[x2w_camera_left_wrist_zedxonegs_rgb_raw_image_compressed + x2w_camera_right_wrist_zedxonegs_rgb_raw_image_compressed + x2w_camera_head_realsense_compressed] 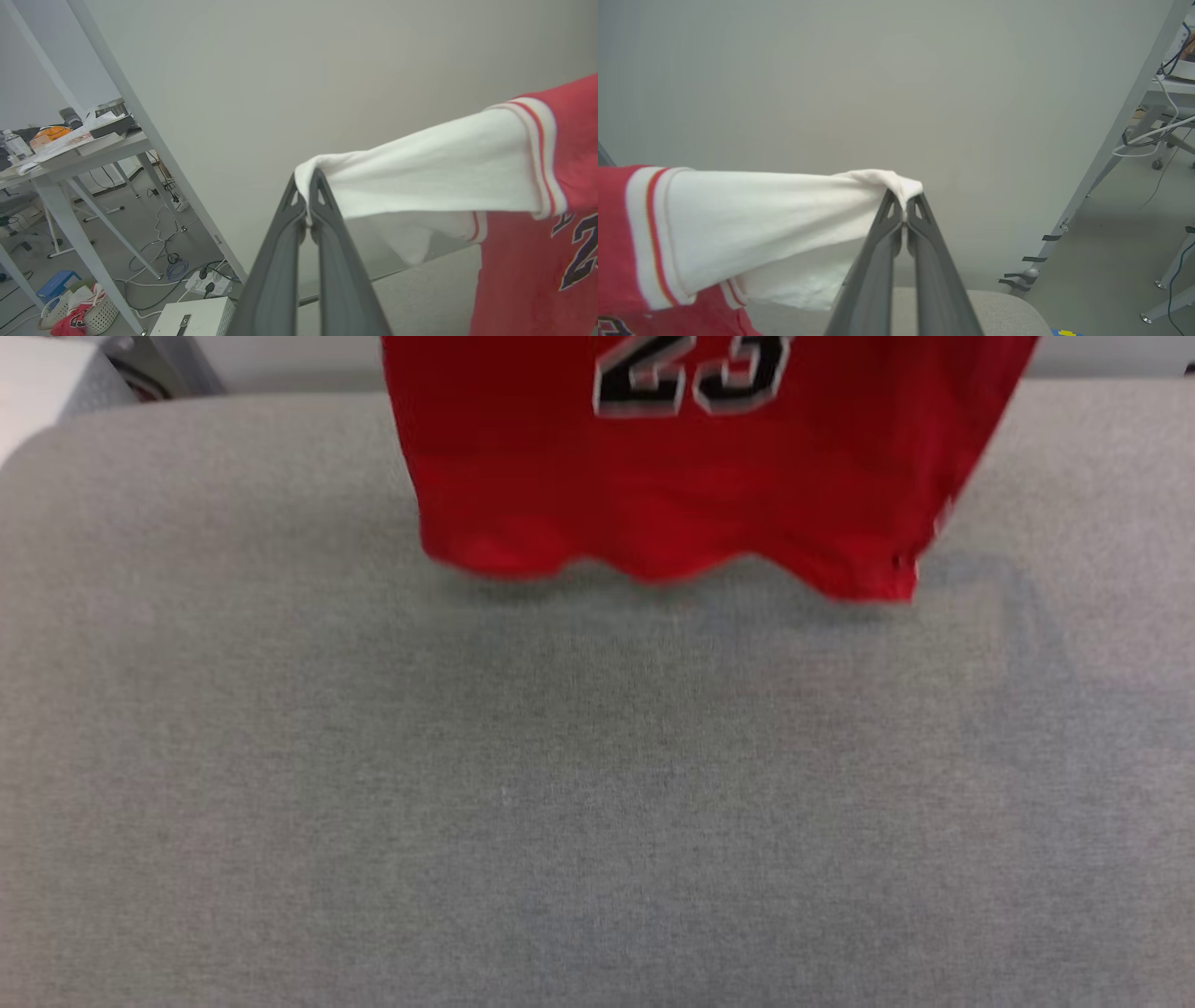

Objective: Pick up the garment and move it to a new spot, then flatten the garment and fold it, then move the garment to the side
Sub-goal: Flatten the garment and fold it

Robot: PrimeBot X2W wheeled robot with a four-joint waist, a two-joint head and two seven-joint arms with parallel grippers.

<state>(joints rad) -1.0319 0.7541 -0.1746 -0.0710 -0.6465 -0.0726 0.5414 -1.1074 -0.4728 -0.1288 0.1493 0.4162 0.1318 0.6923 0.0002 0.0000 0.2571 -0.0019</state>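
Wrist views: left pincer point(307, 183) and right pincer point(903, 200) each clamp one white sleeve point(420, 163) of the one garment point(691, 476).

The shirt point(672, 476) hangs over the far middle of the table point(560, 803), its hem close to the surface. The left gripper point(307, 186) pinches the end of the left sleeve point(420, 163). The right gripper point(903, 198) pinches the end of the right sleeve point(761, 219), with a wall point(878, 70) behind.

1. Head view: above, facing steeply down onto grey fabric-covered table point(560, 803).
2. Left wrist view: near-level, facing plain pale wall point(327, 70).
3. Right wrist view: likewise; all three views share red soft-fabric T-shirt point(672, 495), white-sleeved.
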